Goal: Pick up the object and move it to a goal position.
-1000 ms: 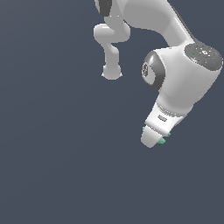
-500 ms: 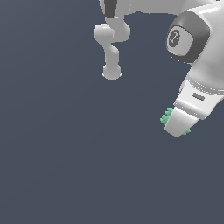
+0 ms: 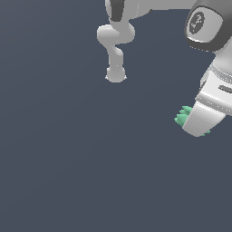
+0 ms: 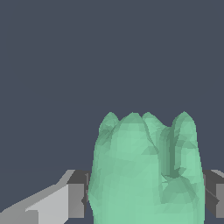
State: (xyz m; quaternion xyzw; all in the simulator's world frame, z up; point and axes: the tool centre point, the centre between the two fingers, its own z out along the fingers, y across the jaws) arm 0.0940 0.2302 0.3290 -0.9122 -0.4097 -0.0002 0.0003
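Observation:
The object [image 3: 183,116] is a small mint-green piece with short prongs. In the exterior view it pokes out at the tip of my white gripper [image 3: 195,127], at the exterior view's right. Most of it is hidden behind the gripper body. In the wrist view the object [image 4: 146,170] fills the space between my two fingers [image 4: 77,199], which press on its two sides. The gripper is shut on it and holds it up off the dark floor.
The arm's white base and lower links [image 3: 115,50] stand at the back middle of the exterior view. The dark grey floor [image 3: 68,158] spreads all around. No goal marker shows.
The gripper with the object has moved toward the exterior view's right and upward, looming larger in the picture. More of the green prongs now show beside the gripper tip.

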